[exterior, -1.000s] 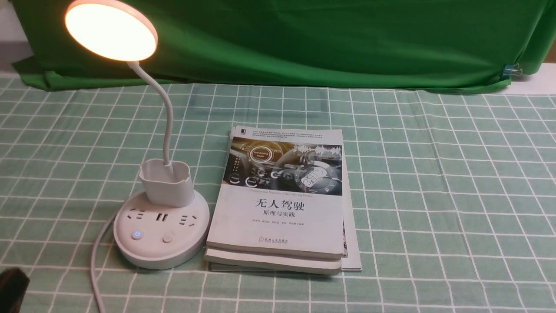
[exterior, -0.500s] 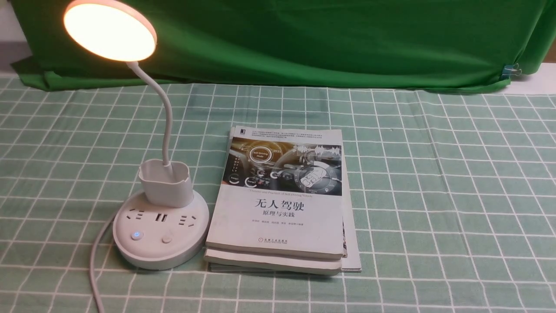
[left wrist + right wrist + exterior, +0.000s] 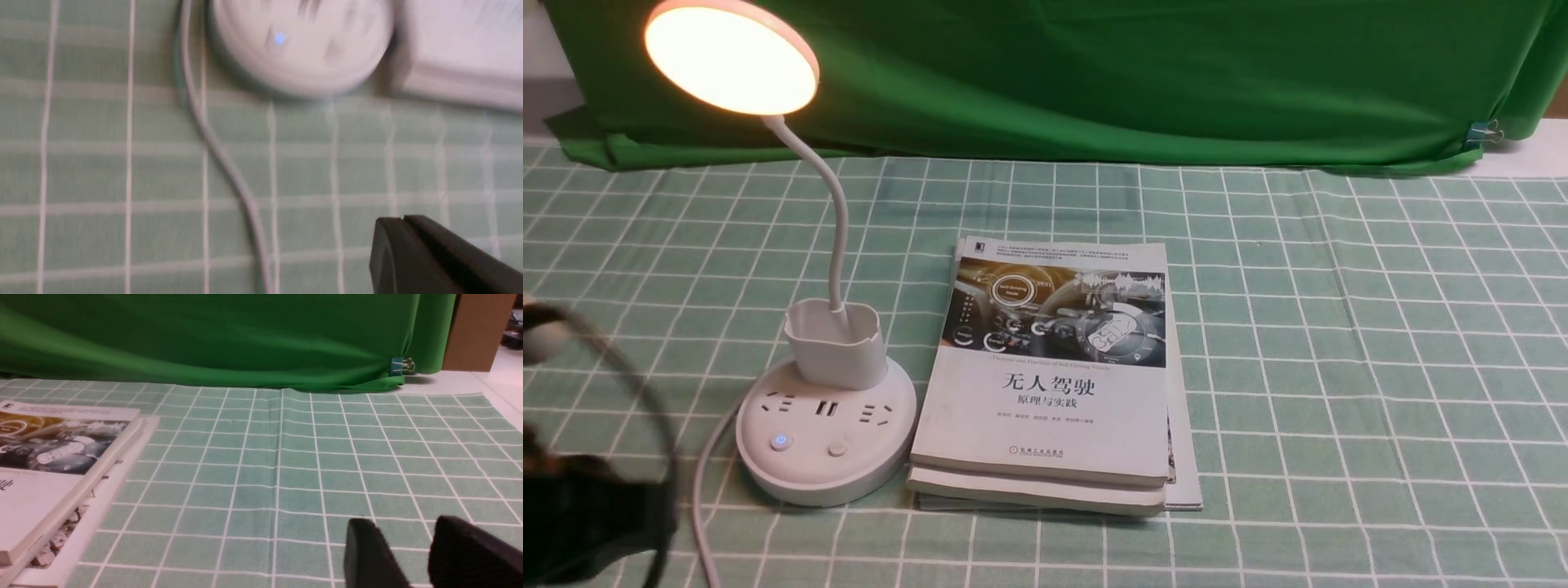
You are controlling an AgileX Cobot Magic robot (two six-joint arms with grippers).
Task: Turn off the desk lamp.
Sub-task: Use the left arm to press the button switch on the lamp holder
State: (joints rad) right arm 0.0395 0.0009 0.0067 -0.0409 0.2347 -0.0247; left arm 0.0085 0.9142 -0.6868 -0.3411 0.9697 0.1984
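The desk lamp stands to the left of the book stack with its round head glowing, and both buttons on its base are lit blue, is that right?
Not quite: the front view shows only the left button lit blue; the other is unlit.

Smooth white plastic base (image 3: pixel 809 469); wrinkled cloth backdrop (image 3: pixel 1094 82); paper-covered books (image 3: pixel 1045 416).

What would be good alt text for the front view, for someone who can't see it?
A white plastic desk lamp with a glowing disc head and bendy neck stands left of a stack of paperback books on a green-and-white checked cloth. The robot's blurred black left arm enters at lower left, and a green fabric drape hangs behind.
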